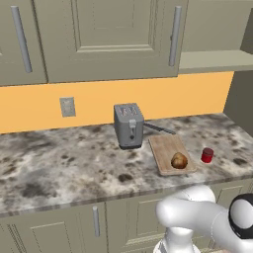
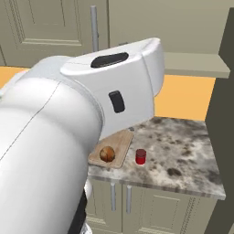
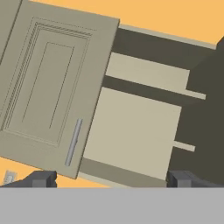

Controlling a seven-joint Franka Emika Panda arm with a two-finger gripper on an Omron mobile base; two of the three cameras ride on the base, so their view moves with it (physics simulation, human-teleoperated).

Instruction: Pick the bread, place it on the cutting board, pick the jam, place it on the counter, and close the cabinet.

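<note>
Bread on board, jam on counter, cabinet closed.
Bread (image 1: 179,160) sits at the cutting board's (image 1: 165,146) 5 o'clock corner; jam (image 1: 207,155) stands on the counter (image 1: 59,158) just beside, at 3 o'clock. Gripper (image 3: 111,178) fingers spread wide, empty, facing the open shelves (image 3: 140,118), closed cabinet door (image 3: 48,87) at 9 o'clock. Toaster (image 1: 128,125) at board's 10 o'clock.

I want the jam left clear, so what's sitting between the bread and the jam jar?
Nothing stands between them in either base view: just the cutting board's right edge, then bare counter between the bread and the jam.
</note>
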